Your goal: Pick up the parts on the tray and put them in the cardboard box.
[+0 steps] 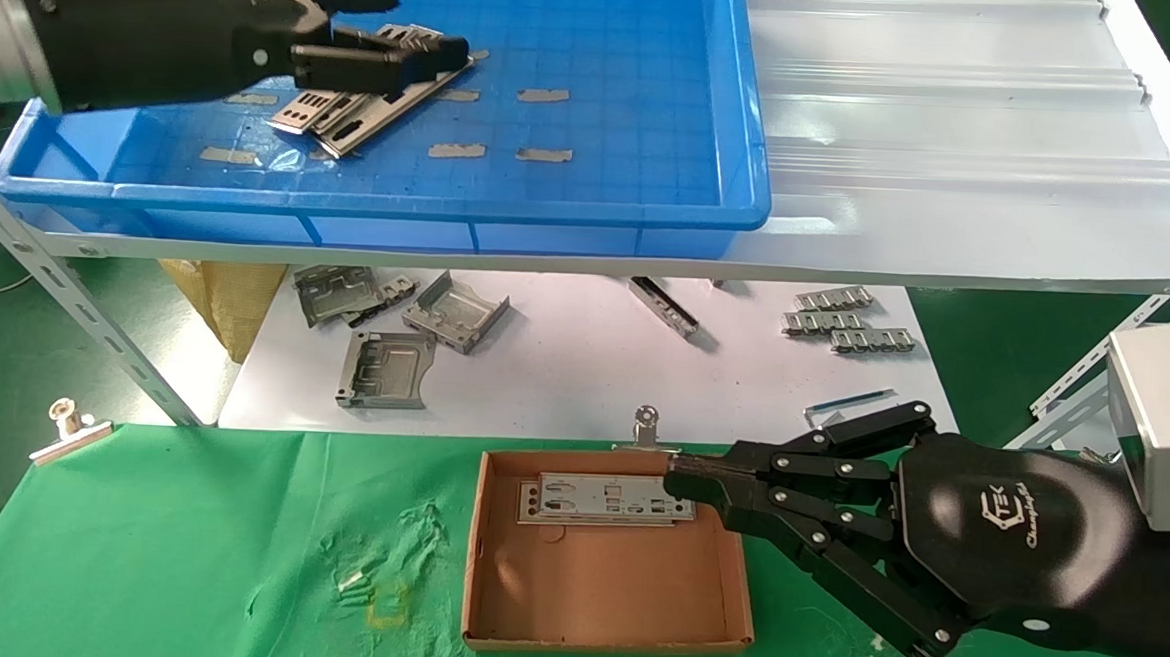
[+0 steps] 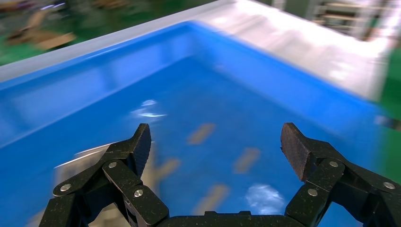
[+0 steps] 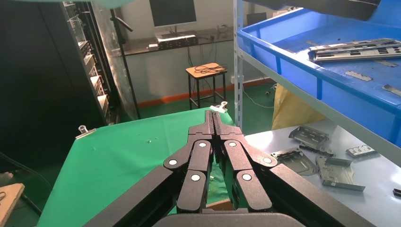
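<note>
1. Nearest the head camera, the right claw (image 1: 682, 476) sits low at the right wall of the cardboard box (image 1: 489, 632), its fingers pressed together on nothing; the tips rest just beside, perhaps touching, the end of one of the two overlapping plates lying flat in the box.
2. The box stands on a green cloth (image 1: 162, 557) covering the tabletop, pinned by metal clips (image 1: 67, 427).
3. Behind it a white lower shelf (image 1: 583, 368) carries folded grey brackets (image 1: 383, 368) and small ribbed strips (image 1: 846, 324).
4. Farthest, on the upper shelf, the left claw (image 1: 416, 27) hovers spread wide over the remaining plates (image 1: 356, 116) piled in the blue tray (image 1: 571, 218).
5. Risk: the plates overlap, so a grasp may lift two at once or slip off a thin edge. The right claw, pulling away, could drag the boxed plates.
6. The right wrist view shows a workshop beyond: a stool (image 3: 206, 72), a monitor (image 3: 172, 11) and dark racks (image 3: 42, 80).
</note>
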